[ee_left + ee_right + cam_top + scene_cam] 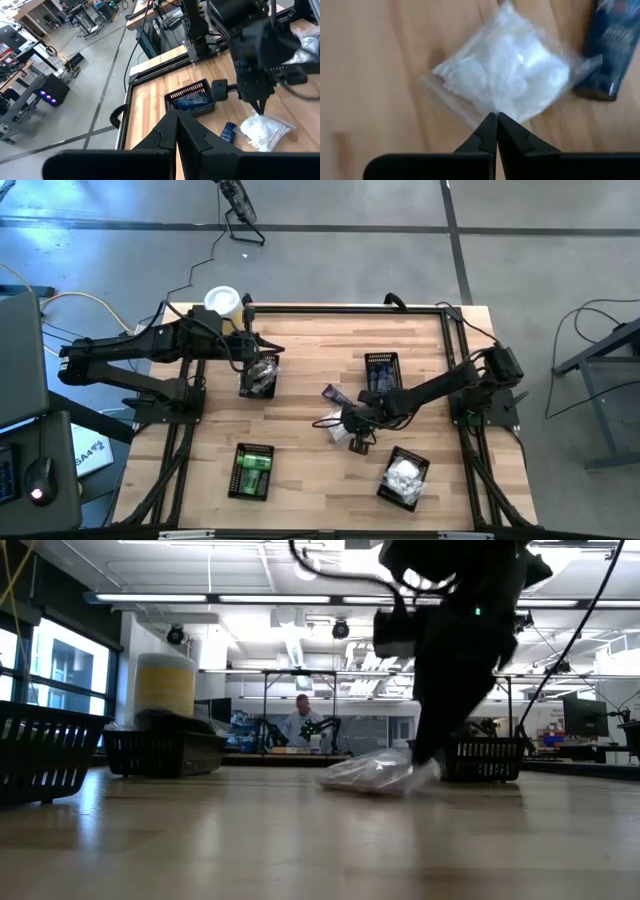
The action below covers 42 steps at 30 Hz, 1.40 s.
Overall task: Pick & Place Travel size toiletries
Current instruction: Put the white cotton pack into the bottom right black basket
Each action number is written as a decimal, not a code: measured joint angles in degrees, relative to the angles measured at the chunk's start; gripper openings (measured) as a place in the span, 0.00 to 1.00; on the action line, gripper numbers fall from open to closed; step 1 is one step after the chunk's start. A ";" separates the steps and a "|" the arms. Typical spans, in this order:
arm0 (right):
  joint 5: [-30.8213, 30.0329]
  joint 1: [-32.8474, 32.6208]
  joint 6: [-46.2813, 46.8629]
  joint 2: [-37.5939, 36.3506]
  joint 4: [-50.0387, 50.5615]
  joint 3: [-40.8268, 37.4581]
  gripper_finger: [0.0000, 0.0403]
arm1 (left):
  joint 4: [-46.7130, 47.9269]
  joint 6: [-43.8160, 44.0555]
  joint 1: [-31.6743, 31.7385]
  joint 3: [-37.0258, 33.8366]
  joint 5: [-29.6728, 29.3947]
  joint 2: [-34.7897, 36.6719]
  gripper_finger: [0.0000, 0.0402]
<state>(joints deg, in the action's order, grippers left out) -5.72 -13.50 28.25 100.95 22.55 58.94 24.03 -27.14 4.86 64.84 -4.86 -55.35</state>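
A silvery-clear packet of white swabs lies on the wooden table near its middle, also seen as the packet from above. My right gripper is shut on its edge. A dark blue tube lies on the table just beside it. My left gripper is shut on nothing and hovers over the far-left black basket, which holds silvery packets. My right gripper pinches the packet's edge between its two fingertips. The fingers slant steeply down from the table's right side. In the low view the packet still rests on the tabletop, spread out to one side of the fingers.
Three more black mesh baskets stand around: one with blue tubes far of centre, one with green bottles near left, one with white packets near right. A yellow canister with a white lid stands at the far left corner.
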 joint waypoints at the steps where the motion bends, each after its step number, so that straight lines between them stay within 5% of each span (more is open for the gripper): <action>1: -0.06 0.05 0.00 -0.93 -0.10 0.00 0.00 | 0.11 0.00 0.00 0.00 0.00 0.00 0.00; 23: 5.80 -1.07 11.03 -32.27 7.16 0.02 0.00 | 0.11 0.01 0.00 0.00 -0.15 0.00 0.00; 32: 5.56 -8.82 24.20 -39.01 19.26 0.04 0.00 | 0.11 0.00 0.00 0.00 -0.15 0.00 0.00; 42: -1.51 -21.39 40.20 -39.15 26.38 0.02 0.00 | 0.11 0.00 0.00 0.00 -0.14 0.00 0.00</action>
<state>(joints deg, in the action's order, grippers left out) -7.24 -34.89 68.45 61.80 48.93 58.96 24.14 -27.14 4.86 64.84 -5.00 -55.35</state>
